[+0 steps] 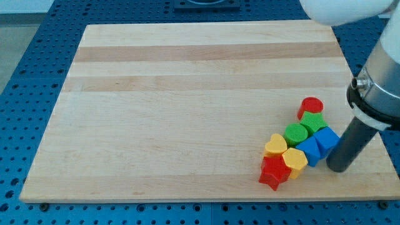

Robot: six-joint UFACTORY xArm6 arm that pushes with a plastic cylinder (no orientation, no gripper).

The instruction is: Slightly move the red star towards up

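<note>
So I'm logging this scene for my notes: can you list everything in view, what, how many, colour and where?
red star: 1, red, bottom of the cluster
yellow blocks: 2, yellow, heart and another, beside the star
green blocks: 2, green, and, cluster middle
blue blocks: 2, blue, and, cluster's right
red cylinder: 1, red, cluster top
wooden board: 1, light wood, on blue table
my tip: 1, dark, right of the blue blocks

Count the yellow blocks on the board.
2. One yellow heart sits at the cluster's left, above the red star; the other yellow block touches the star's right. More could hide behind the rod.
</note>
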